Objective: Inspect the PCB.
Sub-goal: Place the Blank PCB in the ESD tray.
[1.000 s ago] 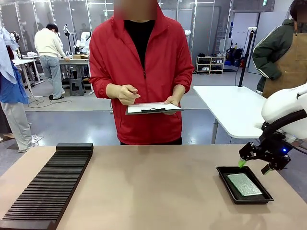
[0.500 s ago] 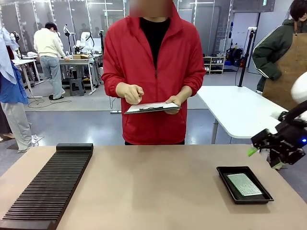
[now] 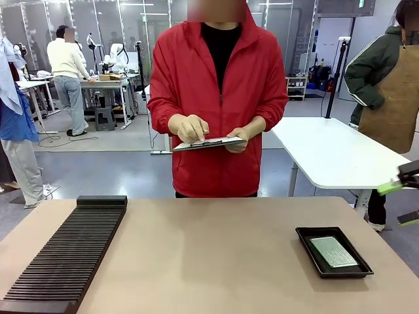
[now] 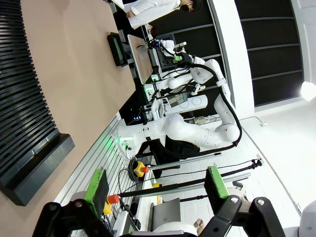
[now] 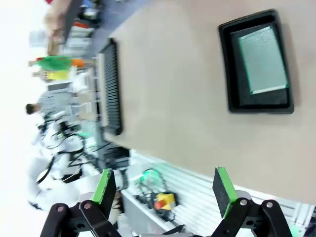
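Observation:
The PCB (image 3: 334, 252) lies flat in a shallow black tray (image 3: 305, 233) on the right of the tan table, its pale grey-green face up. My right gripper (image 3: 400, 203) hangs open at the picture's right edge, above and to the right of the tray, holding nothing. In the right wrist view the PCB (image 5: 262, 59) sits in the tray (image 5: 227, 69) well beyond my right gripper (image 5: 163, 186), whose green pads stand wide apart. My left gripper (image 4: 156, 182) is open and empty, off the table's near edge.
A long black ribbed rack (image 3: 65, 255) lies on the left of the table. At the far side a person in a red jacket holds a clipboard (image 3: 208, 142) with one hand on it. A white table (image 3: 327, 150) stands behind on the right.
My right gripper has risen and drawn back to the right, away from the tray, staying open. The person has shifted slightly right and laid a hand on the clipboard.

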`<state>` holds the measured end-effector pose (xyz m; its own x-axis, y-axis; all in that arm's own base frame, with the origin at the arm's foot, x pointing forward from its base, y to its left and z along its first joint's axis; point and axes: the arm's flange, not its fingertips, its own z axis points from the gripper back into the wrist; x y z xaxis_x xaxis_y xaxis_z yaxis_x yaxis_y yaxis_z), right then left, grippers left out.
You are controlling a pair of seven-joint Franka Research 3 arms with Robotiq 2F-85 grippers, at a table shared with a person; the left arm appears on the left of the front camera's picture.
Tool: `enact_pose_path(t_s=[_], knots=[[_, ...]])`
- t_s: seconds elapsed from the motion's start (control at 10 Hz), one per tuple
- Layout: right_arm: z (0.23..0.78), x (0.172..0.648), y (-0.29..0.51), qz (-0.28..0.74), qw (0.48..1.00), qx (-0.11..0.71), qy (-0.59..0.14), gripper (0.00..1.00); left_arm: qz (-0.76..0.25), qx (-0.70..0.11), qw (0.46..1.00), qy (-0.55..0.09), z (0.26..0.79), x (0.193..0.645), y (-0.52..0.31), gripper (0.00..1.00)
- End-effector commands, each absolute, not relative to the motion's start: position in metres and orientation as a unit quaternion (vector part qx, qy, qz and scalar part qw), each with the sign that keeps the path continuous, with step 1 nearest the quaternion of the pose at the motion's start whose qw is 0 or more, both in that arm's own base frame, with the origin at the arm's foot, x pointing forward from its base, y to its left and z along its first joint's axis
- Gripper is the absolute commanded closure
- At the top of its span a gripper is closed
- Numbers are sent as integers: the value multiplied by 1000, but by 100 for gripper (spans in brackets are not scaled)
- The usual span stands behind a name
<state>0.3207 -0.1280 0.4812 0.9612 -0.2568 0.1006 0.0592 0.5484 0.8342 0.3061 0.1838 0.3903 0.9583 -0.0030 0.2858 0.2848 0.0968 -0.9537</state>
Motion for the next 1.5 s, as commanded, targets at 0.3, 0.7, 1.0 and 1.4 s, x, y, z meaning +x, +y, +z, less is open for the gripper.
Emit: enact_pose_path(t_s=[0.3, 0.7, 1.0, 1.4], knots=[[437, 270, -173, -60, 785, 611, -78, 0, -99, -659, 738, -103, 391, 307, 184, 0], [420, 267, -184, -58, 765, 638, -67, 0, -99, -659, 738, -103, 391, 307, 184, 0], [417, 260, -179, -65, 771, 631, -58, 0, -99, -659, 738, -103, 391, 307, 184, 0], [417, 260, -179, -65, 771, 631, -58, 0, -99, -659, 738, -103, 391, 307, 184, 0]])
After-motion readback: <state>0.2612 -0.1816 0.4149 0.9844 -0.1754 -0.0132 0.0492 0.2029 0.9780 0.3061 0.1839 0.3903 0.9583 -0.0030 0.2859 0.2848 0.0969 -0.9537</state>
